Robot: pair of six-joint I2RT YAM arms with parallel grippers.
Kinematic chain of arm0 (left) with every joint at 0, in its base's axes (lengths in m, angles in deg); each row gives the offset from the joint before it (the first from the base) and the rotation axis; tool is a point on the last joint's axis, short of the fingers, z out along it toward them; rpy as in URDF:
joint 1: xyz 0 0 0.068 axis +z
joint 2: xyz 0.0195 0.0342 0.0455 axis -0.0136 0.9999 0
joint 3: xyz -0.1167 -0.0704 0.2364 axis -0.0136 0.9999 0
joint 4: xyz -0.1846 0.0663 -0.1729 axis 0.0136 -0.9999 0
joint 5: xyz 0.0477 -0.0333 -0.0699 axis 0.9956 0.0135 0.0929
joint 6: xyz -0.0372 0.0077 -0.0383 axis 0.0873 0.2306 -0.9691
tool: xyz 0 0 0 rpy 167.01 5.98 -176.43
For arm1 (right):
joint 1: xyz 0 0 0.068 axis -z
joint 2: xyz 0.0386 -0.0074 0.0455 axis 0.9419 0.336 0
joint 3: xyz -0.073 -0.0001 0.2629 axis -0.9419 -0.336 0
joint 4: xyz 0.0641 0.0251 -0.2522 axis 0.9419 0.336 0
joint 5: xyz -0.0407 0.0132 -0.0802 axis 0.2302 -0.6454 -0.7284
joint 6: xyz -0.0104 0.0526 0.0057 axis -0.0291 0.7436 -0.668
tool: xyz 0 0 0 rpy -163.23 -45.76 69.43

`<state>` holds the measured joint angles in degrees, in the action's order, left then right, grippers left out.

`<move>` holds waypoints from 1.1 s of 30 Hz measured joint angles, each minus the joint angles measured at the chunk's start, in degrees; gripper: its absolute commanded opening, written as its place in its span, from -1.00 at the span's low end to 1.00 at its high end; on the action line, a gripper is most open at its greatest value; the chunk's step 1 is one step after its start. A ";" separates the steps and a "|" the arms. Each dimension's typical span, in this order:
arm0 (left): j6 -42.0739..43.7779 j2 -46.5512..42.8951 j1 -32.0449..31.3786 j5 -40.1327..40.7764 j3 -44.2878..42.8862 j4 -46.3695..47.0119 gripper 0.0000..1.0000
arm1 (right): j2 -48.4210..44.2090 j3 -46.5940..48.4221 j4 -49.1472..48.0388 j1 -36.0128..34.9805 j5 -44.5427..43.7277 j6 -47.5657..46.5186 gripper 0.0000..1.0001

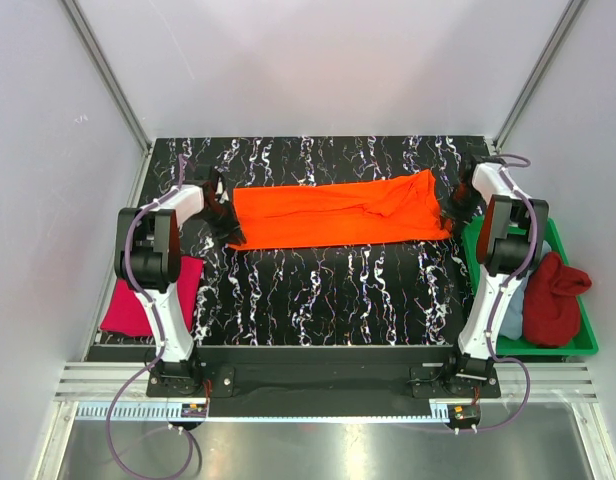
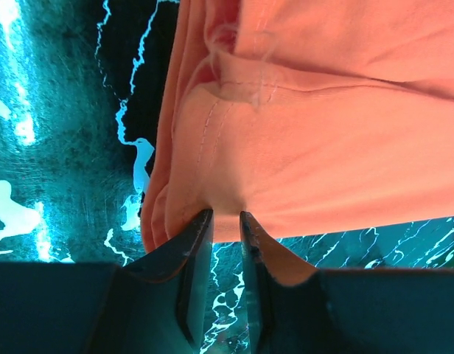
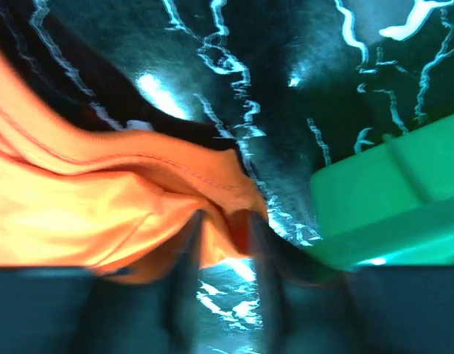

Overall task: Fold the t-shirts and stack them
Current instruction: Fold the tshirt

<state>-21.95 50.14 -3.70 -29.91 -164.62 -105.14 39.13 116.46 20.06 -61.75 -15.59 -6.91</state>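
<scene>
Across the far half of the table (image 1: 328, 290) the orange shirt (image 1: 338, 213) lies as one long strip, already folded lengthwise. Left gripper (image 1: 231, 230) is at its left end, right gripper (image 1: 451, 220) at its right end.

Left: jaws almost together, tips apart over the shirt's layered edge, not pinching it. The wrist view shows cloth lying flat in the narrow gap, so I don't read that as a hold.

Right: wrist view is smeared. Orange cloth sits between the fingers (image 3: 186, 243), but I can't tell if they've clamped. Treating it as unconfirmed.

Other shirts:
- magenta shirt (image 1: 138, 300): left edge of the table beside the left arm, looks flat and folded
- dark red shirt (image 1: 553, 300) and light blue shirt (image 1: 513, 300): bunched in the green tray (image 1: 583, 340), not done

Step, my read: straightening the orange strip on the table. Early in the job, with two shirts untouched.

Next move calls for:
- closing the left jaws on the cloth and confirming the right grip
- lifting both ends just clear with the strip taut
- carrying one end over the other and laying it flat

Risks: a left pinch may catch only the edge, so layers could slip. The right gripper is close to the tray wall.
</scene>
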 measured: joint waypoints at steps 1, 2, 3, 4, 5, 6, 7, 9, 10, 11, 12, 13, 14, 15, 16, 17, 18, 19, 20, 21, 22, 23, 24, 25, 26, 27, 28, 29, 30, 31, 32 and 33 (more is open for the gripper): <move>-0.02 -0.09 -0.02 0.00 0.00 -0.02 -0.40 | 0.00 0.35 0.04 -0.11 0.31 -0.13 0.01; 0.02 -0.28 -0.04 0.02 0.02 -0.09 -0.38 | -0.09 0.63 0.20 -0.44 0.28 -0.28 0.19; 0.09 -0.55 -0.09 0.11 0.09 -0.26 -0.36 | -0.28 0.81 0.22 -0.79 0.42 -0.37 0.27; 0.20 -1.31 -0.24 0.22 0.42 -0.44 -0.34 | -0.68 0.98 0.26 -1.20 0.31 -0.55 0.33; 0.20 -2.29 -0.42 0.26 0.81 -0.72 -0.32 | -1.29 1.03 0.39 -1.57 0.09 -0.85 0.37; 0.20 -3.89 -0.52 0.33 1.40 -1.05 -0.31 | -2.16 1.05 0.50 -1.77 -0.07 -1.16 0.43; 0.20 -5.84 -0.66 0.37 1.90 -1.53 -0.31 | -3.23 1.11 0.61 -1.88 -0.22 -1.29 0.43; 0.15 -10.01 -1.16 0.39 2.73 -1.90 -0.31 | -5.55 1.16 0.90 -2.10 0.20 -1.33 0.39; 0.13 -12.50 -1.64 0.39 3.10 -1.75 -0.31 | -6.93 1.14 0.98 -2.27 0.83 -1.07 0.26; 0.04 -14.95 -2.21 0.37 3.41 -1.73 -0.31 | -8.33 1.14 0.61 -2.45 2.49 -0.57 0.12; -0.09 -17.09 -2.64 0.37 3.67 -1.75 -0.31 | -9.27 1.14 0.15 -2.73 3.91 0.13 -0.20; -0.24 -19.04 -3.15 0.28 4.00 -1.53 -0.32 | -9.92 1.11 -0.70 -3.37 5.18 0.66 -0.31; -0.33 -20.68 -3.67 0.13 4.31 -1.51 -0.32 | -10.21 1.11 -1.42 -4.04 6.16 1.68 -0.40; -0.48 -21.59 -4.00 -0.04 4.59 -1.49 -0.32 | -10.25 1.11 -2.54 -4.59 7.54 2.56 -0.50; -0.55 -22.43 -4.28 -0.15 4.98 -1.40 -0.32 | -9.92 1.01 -3.56 -6.38 8.81 3.30 -0.54; -0.61 -22.77 -4.44 -0.28 5.33 -1.46 -0.32 | -9.42 1.01 -4.35 -7.74 9.79 4.04 -0.55; -0.66 -22.82 -4.55 -0.37 5.70 -1.44 -0.32 | -8.76 1.01 -4.96 -8.94 10.45 4.59 -0.55; -0.68 -22.73 -4.55 -0.50 6.12 -1.44 -0.33 | -7.74 1.16 -5.60 -10.40 11.23 5.05 -0.54; -0.68 -22.60 -4.57 -0.63 6.40 -1.68 -0.33 | -6.56 1.25 -6.19 -11.72 11.74 5.44 -0.54; -0.68 -22.40 -4.59 -0.79 6.67 -1.84 -0.33 | -5.29 1.31 -6.60 -13.03 12.22 5.84 -0.55; -0.68 -22.21 -4.59 -0.94 6.82 -1.88 -0.33 | -3.93 1.31 -6.78 -14.12 12.68 6.34 -0.55; -0.68 -21.97 -4.59 -1.11 6.84 -1.92 -0.33 | -2.75 1.31 -6.86 -14.93 13.03 6.84 -0.56; -0.68 -21.75 -4.59 -1.22 6.84 -1.90 -0.33 | -1.73 1.31 -6.88 -15.39 13.18 7.39 -0.58; -0.68 -21.64 -4.59 -1.36 6.84 -1.90 -0.33 | -0.90 1.31 -6.82 -15.50 13.22 7.85 -0.59; -0.66 -21.53 -4.59 -1.44 6.84 -1.88 -0.33 | -0.28 1.31 -6.80 -15.43 13.22 8.24 -0.61; -0.66 -21.42 -4.59 -1.55 6.82 -1.88 -0.32 | 0.00 1.31 -6.78 -15.28 13.22 8.48 -0.62; -0.66 -21.24 -4.59 -1.64 6.82 -1.86 -0.32 | 0.13 1.31 -6.78 -15.04 13.18 8.70 -0.61; -0.66 -21.05 -4.59 -1.66 6.82 -1.86 -0.33 | 0.13 1.31 -6.82 -14.88 13.16 8.81 -0.62; -0.66 -20.70 -4.59 -1.75 6.80 -1.84 -0.33 | 0.13 1.31 -6.91 -14.80 13.16 8.83 -0.62; -0.66 -20.37 -4.59 -1.86 6.78 -1.81 -0.33 | 0.13 1.31 -7.04 -14.62 13.16 8.83 -0.63; -0.66 -19.87 -4.59 -2.05 6.75 -1.77 -0.33 | 0.24 1.31 -7.08 -14.51 13.14 8.83 -0.63; -0.66 -19.32 -4.59 -2.21 6.69 -1.81 -0.33 | 0.39 1.42 -7.06 -14.47 13.11 8.83 -0.63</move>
<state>-22.60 30.82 -8.29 -32.11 -157.93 -106.95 39.52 117.88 13.00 -76.22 -2.48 1.92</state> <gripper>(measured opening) 0.340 0.188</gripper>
